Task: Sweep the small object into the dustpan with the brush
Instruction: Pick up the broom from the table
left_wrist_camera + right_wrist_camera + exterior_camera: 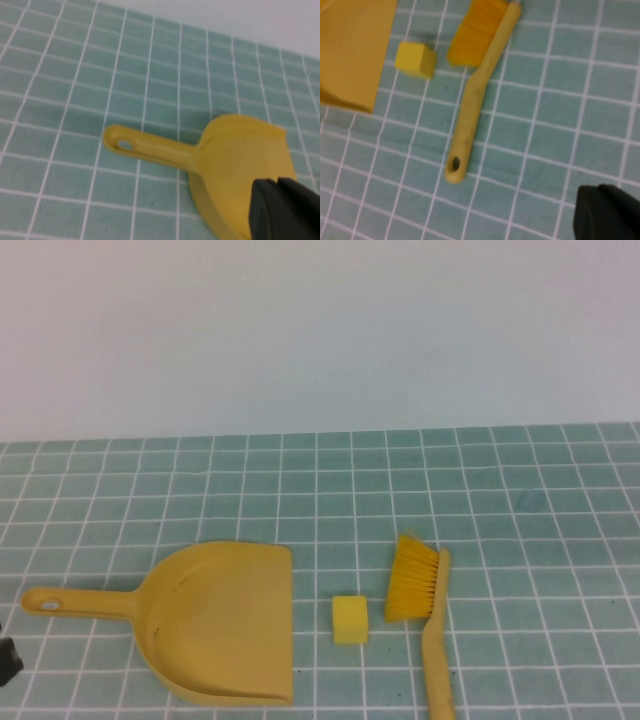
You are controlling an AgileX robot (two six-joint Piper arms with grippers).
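Cube, pale yellow, on tiled tabletop between dustpan mouth and brush bristles. Left gripper left of dustpan, right gripper near brush handle; both jaws together, empty.

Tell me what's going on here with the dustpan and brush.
Nothing is being handled yet. The yellow dustpan, the pale-yellow cube and the yellow brush all lie untouched on the green tiled table, with the cube between the pan's open edge and the bristles. The left gripper hangs left of the dustpan and the right gripper beyond the brush handle's end, both with jaws shut and empty.
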